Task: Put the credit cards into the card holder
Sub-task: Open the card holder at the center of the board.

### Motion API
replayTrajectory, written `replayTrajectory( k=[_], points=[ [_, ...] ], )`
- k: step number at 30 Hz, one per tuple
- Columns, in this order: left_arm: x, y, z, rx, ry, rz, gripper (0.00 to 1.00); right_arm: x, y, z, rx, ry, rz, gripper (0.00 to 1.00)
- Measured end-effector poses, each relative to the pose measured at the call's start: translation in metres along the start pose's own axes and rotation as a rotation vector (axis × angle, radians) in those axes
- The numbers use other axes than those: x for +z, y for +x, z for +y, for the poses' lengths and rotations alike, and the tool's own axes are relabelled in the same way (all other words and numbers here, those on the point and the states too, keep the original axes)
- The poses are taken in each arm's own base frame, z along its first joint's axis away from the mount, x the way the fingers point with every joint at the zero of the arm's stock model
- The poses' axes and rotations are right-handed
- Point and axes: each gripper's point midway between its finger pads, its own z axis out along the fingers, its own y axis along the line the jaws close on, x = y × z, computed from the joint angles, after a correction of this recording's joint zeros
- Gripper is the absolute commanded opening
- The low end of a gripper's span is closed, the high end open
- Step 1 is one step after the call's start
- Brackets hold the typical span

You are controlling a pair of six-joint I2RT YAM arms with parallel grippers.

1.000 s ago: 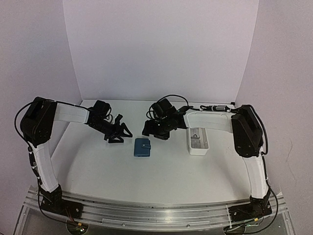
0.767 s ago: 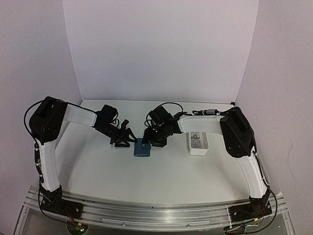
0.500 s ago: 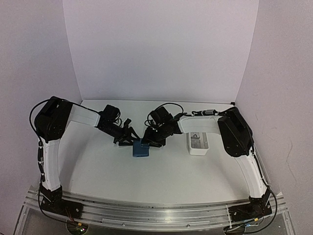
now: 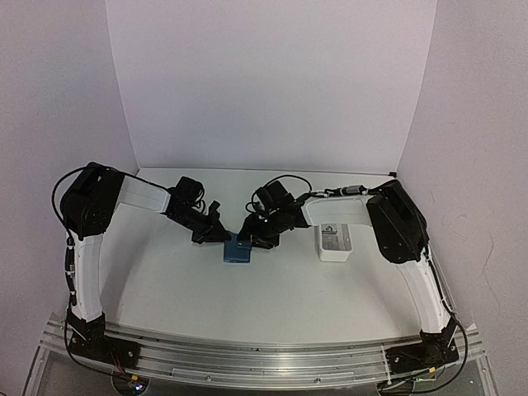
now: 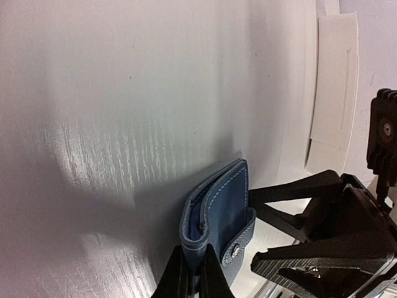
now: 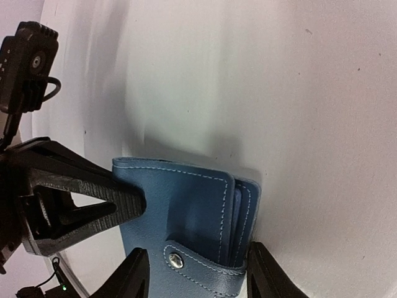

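Card holder [image 5: 218, 208], one, pinched by left tool [image 5: 193, 278]

The card holder [image 6: 186, 217] looks like smooth blue leather or imitation leather with a soft sheen. It is sewn in pale thread and has a shiny metal stud [image 6: 177, 259] on its tab. The bench [image 5: 124, 93] is white, faintly wood-grained and dully glossy. The left claw [image 4: 219, 234] and right claw [image 4: 252, 238] are matt black plastic, finely ridged. The tray [image 4: 334, 243] is matt white plastic. The rail [image 4: 264, 357] is brushed metal.
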Motion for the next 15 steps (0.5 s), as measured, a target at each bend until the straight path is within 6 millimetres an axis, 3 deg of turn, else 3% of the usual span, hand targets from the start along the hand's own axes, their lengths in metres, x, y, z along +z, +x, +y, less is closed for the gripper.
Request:
replayTrajectory(
  k=[4, 8, 10, 12, 13, 15],
  points=[
    [-0.009, -0.012, -0.001, -0.025, -0.121, -0.04, 0.0, -0.004, -0.008, 0.002, -0.015, 0.022, -0.055, 0.55],
    [-0.026, -0.026, -0.016, -0.02, -0.199, -0.11, 0.0, -0.022, -0.022, 0.01, -0.058, 0.059, -0.143, 0.55],
    [-0.038, -0.028, -0.026, -0.012, -0.231, -0.141, 0.0, -0.038, -0.029, 0.026, -0.101, 0.055, -0.194, 0.54],
    [-0.042, -0.026, -0.03, -0.003, -0.25, -0.154, 0.0, -0.044, -0.032, 0.04, -0.128, 0.036, -0.215, 0.45],
    [-0.043, -0.022, -0.035, 0.008, -0.274, -0.158, 0.0, -0.048, -0.035, 0.058, -0.155, 0.003, -0.236, 0.44],
    [-0.041, -0.019, -0.037, 0.014, -0.288, -0.154, 0.0, -0.049, -0.033, 0.066, -0.166, -0.014, -0.234, 0.42]
  ],
)
